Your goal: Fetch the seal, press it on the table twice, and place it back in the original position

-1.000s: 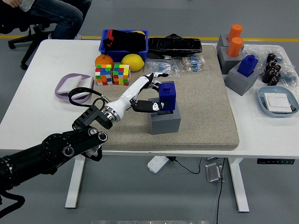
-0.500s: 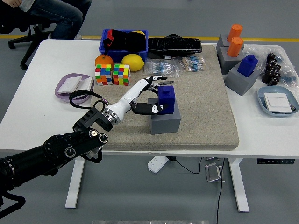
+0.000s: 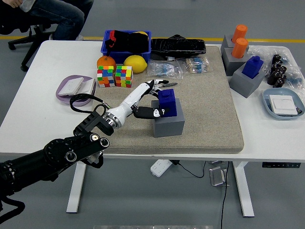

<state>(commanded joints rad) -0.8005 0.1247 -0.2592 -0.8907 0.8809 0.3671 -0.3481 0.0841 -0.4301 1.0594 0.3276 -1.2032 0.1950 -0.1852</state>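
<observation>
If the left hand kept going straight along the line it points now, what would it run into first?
The left hand points right and slightly away, and its fingers already bracket the blue seal on the grey holder. It would probably meet the seal first; actual contact is unclear.

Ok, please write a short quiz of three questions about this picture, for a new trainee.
1. True or false: the blue stamp that the left hand holds sits in the grey holder.
2. What lies directly under the grey holder? A) the bare table B) the beige mat C) the purple tray
3. Fill in: beside the two puzzle cubes lie an orange and a ______.

Key: 1 true; 2 B; 3 lemon.
</observation>
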